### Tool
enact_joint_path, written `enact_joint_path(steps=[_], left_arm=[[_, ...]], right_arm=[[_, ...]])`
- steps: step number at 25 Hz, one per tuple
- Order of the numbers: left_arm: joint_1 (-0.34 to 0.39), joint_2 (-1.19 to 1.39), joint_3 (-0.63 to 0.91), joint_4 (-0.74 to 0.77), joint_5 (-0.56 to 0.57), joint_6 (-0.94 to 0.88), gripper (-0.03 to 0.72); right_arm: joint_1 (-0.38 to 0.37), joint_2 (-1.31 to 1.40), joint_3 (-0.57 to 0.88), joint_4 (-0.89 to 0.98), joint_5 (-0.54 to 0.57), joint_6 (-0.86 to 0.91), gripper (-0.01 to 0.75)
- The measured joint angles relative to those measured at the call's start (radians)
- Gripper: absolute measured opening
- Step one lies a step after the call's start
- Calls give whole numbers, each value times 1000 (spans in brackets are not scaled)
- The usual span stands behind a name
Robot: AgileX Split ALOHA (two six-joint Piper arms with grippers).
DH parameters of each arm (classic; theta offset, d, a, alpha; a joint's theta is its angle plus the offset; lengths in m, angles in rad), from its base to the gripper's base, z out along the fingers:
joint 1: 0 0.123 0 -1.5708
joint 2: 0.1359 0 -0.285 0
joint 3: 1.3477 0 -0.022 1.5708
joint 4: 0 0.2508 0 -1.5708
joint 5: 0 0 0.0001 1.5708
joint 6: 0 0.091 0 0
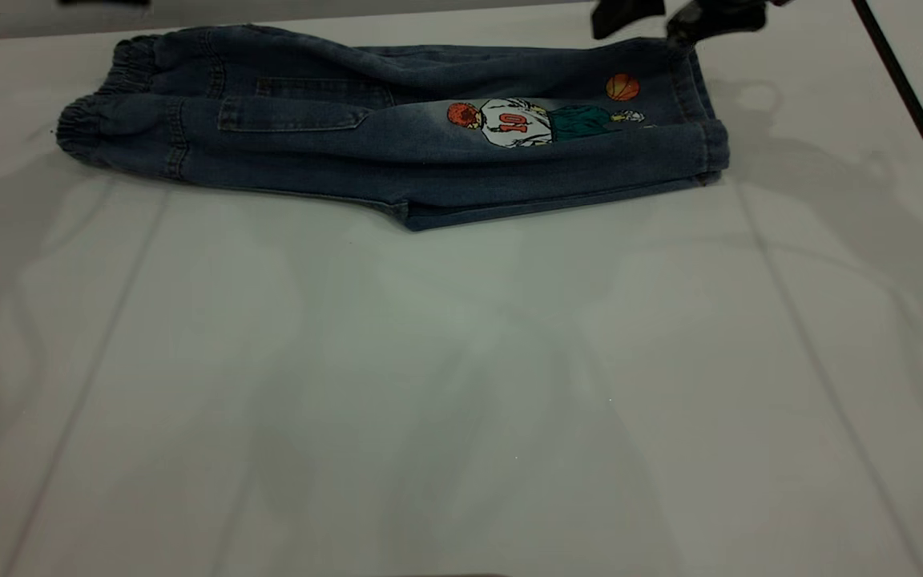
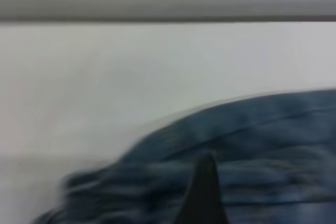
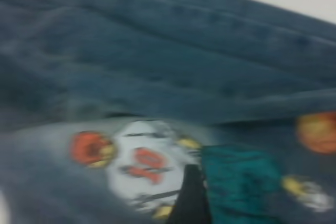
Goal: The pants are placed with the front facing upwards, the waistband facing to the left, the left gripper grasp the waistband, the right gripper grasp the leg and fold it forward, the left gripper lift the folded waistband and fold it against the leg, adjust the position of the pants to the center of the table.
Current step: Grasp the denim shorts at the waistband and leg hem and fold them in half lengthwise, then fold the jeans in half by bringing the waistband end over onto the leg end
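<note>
Bare white counter [image 1: 461,385] fills the near half of the exterior view, crossed only by soft shadows. Farther back lie the jeans [image 1: 397,152], folded lengthwise into a long band along the far side of the counter — well off its middle. At the left end sit the gathered elastic parts [image 1: 97,112], stacked in two bunches, one a little behind the other. Next comes a flat pocket [image 1: 293,114], then the printed basketball player [image 1: 525,120] in a white shirt with orange digits, with an orange ball [image 1: 622,86] just above and to the right of it. The right end of the jeans closes in a straight stitched hem [image 1: 710,136].

The left gripper [image 2: 202,198] shows only as one dark finger tip over the gathered denim in its wrist view; how far its fingers are open cannot be told. The right gripper [image 1: 702,20] hangs at the far right corner of the jeans — its wrist view shows a single dark finger [image 3: 190,198] over the print, and its opening or hold cannot be told either.
</note>
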Motion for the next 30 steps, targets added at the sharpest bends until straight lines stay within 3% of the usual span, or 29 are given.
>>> enact_joint_path(steps=[3, 6, 11, 14, 19, 30], left_arm=[[0, 0, -43, 76, 102, -57, 557], [3, 0, -58, 275, 158, -201, 557], [42, 0, -58, 674, 228, -504, 557], [79, 5, -58, 802, 248, -613, 557], [93, 51, -59, 796, 219, -618, 551], [93, 93, -68, 608, 162, -480, 528]], right_arm=[[0, 0, -18, -2, 107, 1, 561], [6, 0, -19, 0, 179, 1, 561], [24, 0, -19, 0, 216, 1, 561], [31, 0, -19, 0, 216, 1, 561], [48, 0, -19, 0, 219, 1, 561], [61, 0, -19, -1, 242, 1, 561]])
